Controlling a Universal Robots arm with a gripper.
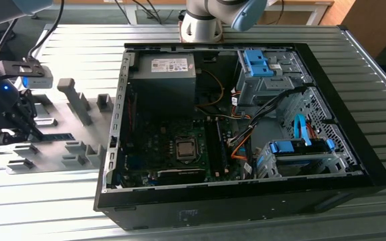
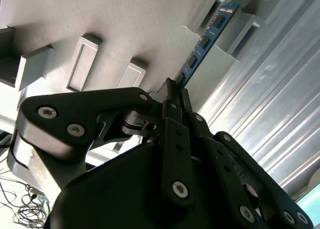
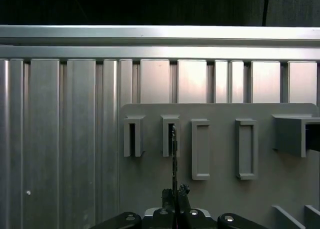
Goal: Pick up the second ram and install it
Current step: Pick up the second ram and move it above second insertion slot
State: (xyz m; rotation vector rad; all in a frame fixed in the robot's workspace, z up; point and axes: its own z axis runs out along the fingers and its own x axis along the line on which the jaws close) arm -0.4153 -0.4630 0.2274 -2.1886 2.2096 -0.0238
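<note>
Where the second wrist view shows its chips, the hand [image 2: 172, 89] pinches the second ram [image 2: 205, 41].

Second ram [image 2: 204, 41]: near end out of sight between jaws.

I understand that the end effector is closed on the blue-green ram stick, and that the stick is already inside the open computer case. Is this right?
Only the place is wrong. The end effector is closed on the second ram, but the stick is outside the computer case, its far end at a grey holder block, as the second wrist view shows.
</note>
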